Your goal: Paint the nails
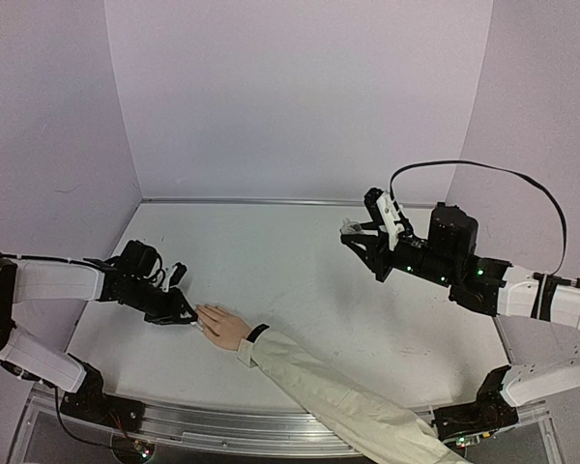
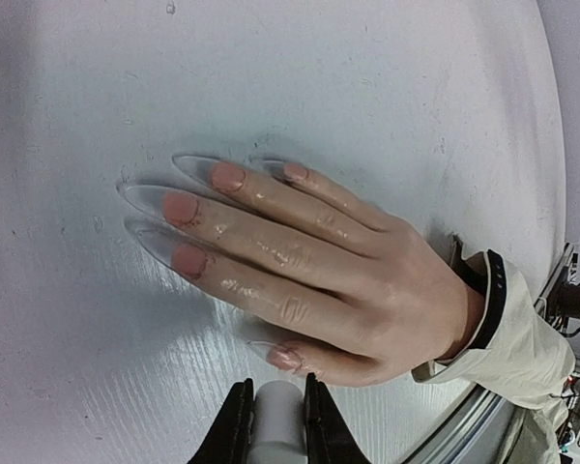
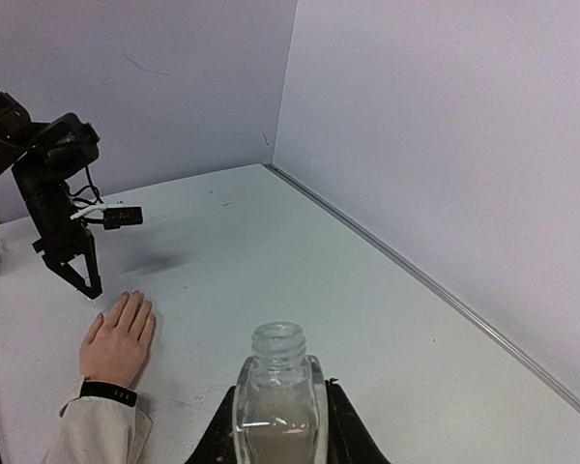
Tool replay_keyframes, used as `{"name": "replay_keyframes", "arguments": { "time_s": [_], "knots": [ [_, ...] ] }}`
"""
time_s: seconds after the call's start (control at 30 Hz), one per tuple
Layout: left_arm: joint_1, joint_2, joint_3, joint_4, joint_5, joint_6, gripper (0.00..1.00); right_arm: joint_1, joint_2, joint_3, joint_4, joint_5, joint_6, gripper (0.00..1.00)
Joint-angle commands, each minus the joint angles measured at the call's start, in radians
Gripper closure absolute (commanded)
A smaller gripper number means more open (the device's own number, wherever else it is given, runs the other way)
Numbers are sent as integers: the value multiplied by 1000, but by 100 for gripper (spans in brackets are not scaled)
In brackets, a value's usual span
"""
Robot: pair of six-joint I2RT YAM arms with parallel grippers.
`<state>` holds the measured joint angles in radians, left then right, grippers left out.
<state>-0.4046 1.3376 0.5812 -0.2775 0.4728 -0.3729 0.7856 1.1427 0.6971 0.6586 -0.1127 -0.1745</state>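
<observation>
On the table point(image 1: 290, 261), near edge, left of middle: hand point(image 2: 367, 290) flat, nails point(image 2: 181, 208) long, clear | left gripper point(image 2: 275, 398) clamps a white cylinder point(image 2: 275, 416) beside it | right gripper point(image 3: 278, 425) grips an open bottle point(image 3: 275, 382) | we judge no nail finished yet.

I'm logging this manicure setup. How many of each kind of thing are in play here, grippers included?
nails: 5
hand: 1
glass bottle: 1
white cylinder: 1
grippers: 2, the left gripper and the right gripper
total: 10
</observation>
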Motion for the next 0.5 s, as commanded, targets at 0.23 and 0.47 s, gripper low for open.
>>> {"name": "replay_keyframes", "arguments": {
  "time_s": [0.23,0.47],
  "knots": [
    [6,13,37,47,-4,8,100,-5,-14,8,72,-5,15,100],
    [6,9,40,51,-22,5,100,-5,-9,10,72,-6,16,100]
  ]
}}
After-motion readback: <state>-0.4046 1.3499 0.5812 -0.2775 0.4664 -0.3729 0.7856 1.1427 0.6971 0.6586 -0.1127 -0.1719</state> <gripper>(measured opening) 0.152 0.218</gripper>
